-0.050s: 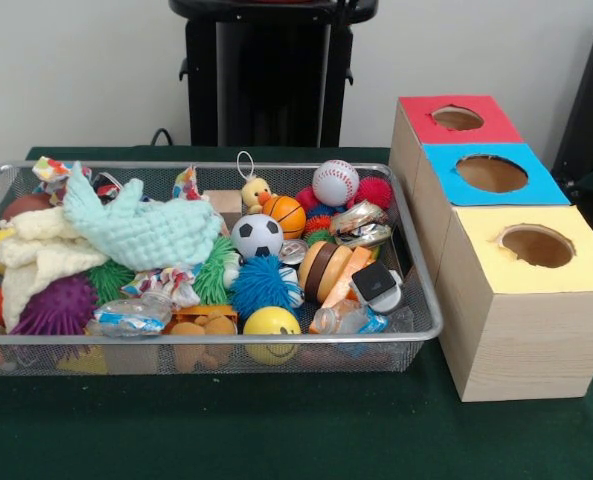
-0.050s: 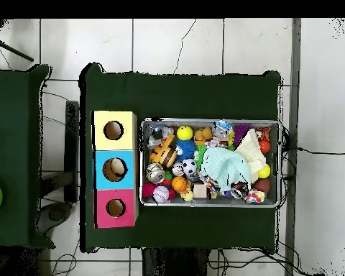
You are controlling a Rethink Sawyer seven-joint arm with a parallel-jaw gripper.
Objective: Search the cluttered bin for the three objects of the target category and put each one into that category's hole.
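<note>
Covering the table, green cloth.

Only the robot's black pedestal and gripper show

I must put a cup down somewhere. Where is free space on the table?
The green cloth is bare in front of the wire bin and the yellow box. Inside the bin, toys fill everything.

silver wire-mesh metal bin: shiny | pale wooden box with red, blue, yellow matt tops: visible grain | mint waffle-weave cloth: soft, textured | yellow smiley ball: smooth, glossy | worktop's dark green cloth cover: matt
</note>
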